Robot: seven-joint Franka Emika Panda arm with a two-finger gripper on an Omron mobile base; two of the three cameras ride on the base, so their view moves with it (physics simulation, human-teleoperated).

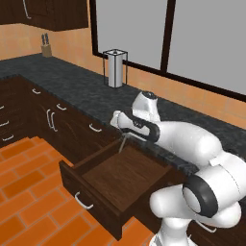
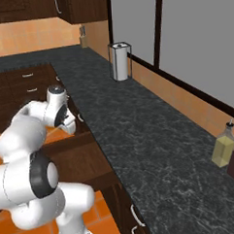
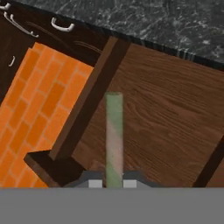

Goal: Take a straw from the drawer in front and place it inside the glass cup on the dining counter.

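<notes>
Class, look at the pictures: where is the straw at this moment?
The straw is clamped in the shut gripper, held above the open drawer; in the left base view it hangs as a thin stick over the drawer's back left corner.

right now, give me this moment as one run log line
phase: straw lifted | gripper: shut on straw | straw: above open drawer | glass cup: not yet reached

Both base views look forward and down from behind the white arm, one on each side, sharing the black speckled worktop (image 1: 72,84) and the open dark brown wooden drawer (image 1: 126,175). The hand view looks closely down into that drawer.
</notes>
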